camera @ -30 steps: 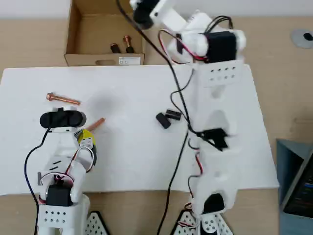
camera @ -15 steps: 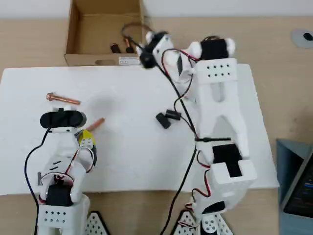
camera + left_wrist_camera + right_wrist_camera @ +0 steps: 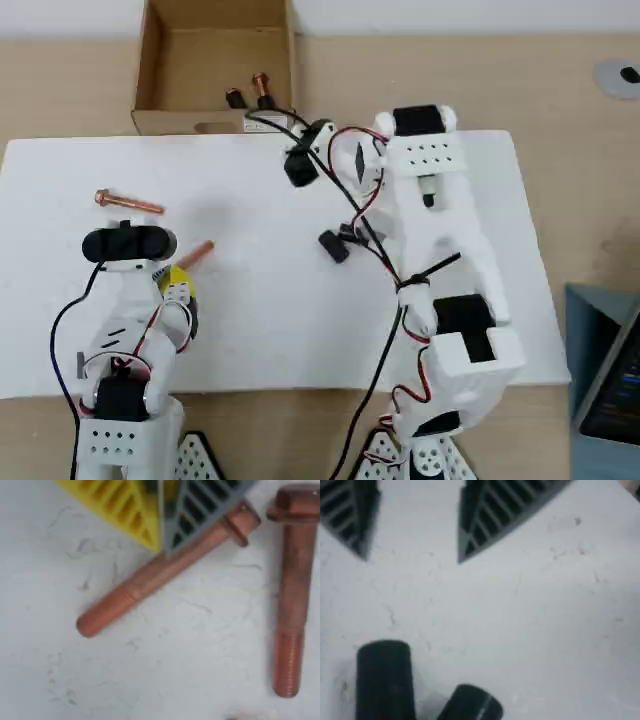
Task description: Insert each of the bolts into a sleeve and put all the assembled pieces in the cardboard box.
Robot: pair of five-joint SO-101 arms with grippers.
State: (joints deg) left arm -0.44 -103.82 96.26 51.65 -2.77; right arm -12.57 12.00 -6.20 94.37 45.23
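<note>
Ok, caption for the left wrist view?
Left tool tip over one copper bolt, a second bolt beside it on the white mat.

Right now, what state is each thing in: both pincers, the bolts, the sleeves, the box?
Left pincer: shut, tips over the nearer bolt.
Right pincer: open, empty.
Nearer bolt: lying loose, no sleeve on it.
Farther bolt: lying loose, no sleeve on it.
Sleeves: loose, no bolt in them.
Cardboard box: open, holding two assembled pieces.
</note>
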